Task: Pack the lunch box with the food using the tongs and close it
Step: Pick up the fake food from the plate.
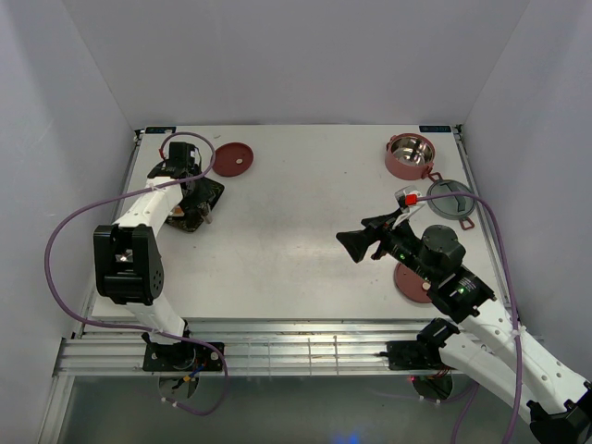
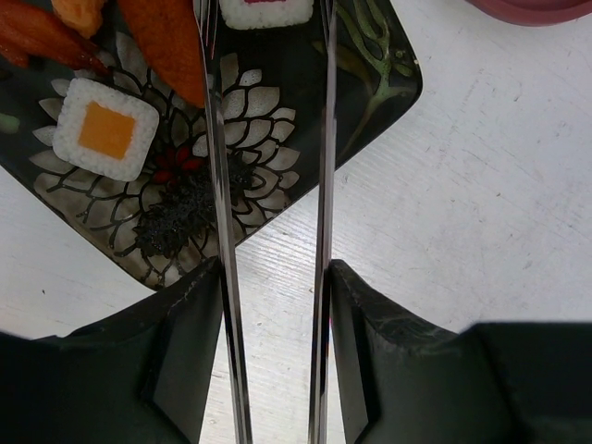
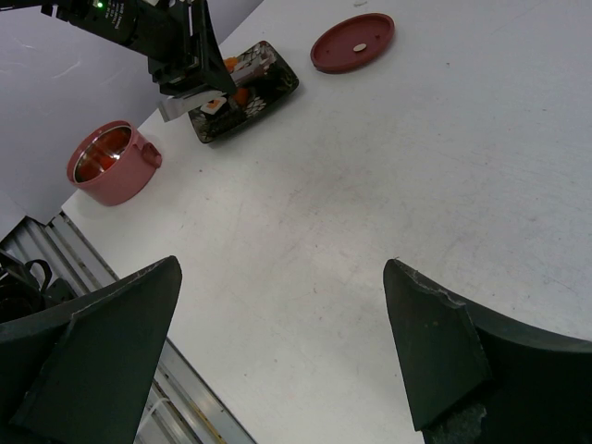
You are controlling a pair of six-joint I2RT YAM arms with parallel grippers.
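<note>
the tongs [image 2: 323, 185] are clamped in the left gripper [image 2: 275, 277], their arms stretched over the plate [image 2: 370, 83], a roll [image 2: 104, 128] just left of them. a red bowl [image 3: 111, 165] near the plate is seen plainly only in the right wrist view. the right gripper [image 3: 282, 277] is spread wide over the table [image 3: 370, 185].

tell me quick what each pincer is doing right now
Left pincer: closed on the tongs.
Right pincer: open, holding nothing.
</note>
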